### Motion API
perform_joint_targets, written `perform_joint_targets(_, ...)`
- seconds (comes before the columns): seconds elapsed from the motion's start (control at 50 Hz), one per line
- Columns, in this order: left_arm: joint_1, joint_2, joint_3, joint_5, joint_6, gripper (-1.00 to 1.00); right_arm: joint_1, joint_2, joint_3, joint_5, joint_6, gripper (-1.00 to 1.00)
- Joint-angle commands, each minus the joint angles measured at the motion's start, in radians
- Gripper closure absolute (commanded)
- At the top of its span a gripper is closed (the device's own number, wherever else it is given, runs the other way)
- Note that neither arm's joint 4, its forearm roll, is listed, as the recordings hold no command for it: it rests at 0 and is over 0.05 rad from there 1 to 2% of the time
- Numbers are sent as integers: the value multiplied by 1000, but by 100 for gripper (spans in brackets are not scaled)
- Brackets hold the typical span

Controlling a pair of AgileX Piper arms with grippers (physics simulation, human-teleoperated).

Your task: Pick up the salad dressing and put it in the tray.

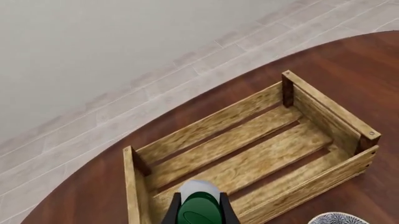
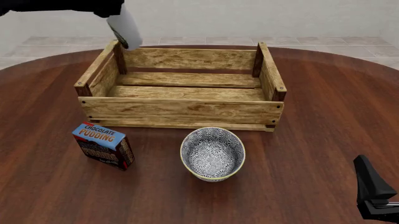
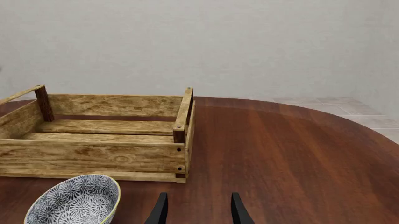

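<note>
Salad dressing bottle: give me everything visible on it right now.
The salad dressing is a small slim white bottle with a dark green cap, plastic by the look. It hangs in the air, tilted, held by the left gripper, whose dark fingers press its sides near the cap. It sits above the far left corner of the tray, touching neither crate nor table. Its label cannot be read.

Front view. Left gripper (image 2: 111, 13) holds the salad dressing (image 2: 125, 30), tilted, above the far-left corner of the tray (image 2: 181, 111). Nearer, on the table (image 2: 311, 140): pudding box (image 2: 103, 145) at left, patterned bowl (image 2: 212, 153) at centre. Right gripper (image 2: 374, 193) sits near right.
</note>
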Motion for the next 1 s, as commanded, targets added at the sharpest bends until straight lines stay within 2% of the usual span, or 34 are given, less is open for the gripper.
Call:
perform_joint_targets(0.02, -19, 116, -102, -10, 9, 100, 0, 0, 0, 0, 0, -100)
perform_joint_targets(0.48, -10, 303, -215, -43, -18, 100, 0, 0, 0, 0, 0, -100)
perform_joint_targets(0.66, -12, 356, -192, -88, -23, 100, 0, 0, 0, 0, 0, -100)
perform_joint_targets(1.0, -3, 446, -115, -249, -20, 100, 0, 0, 0, 0, 0, -100)
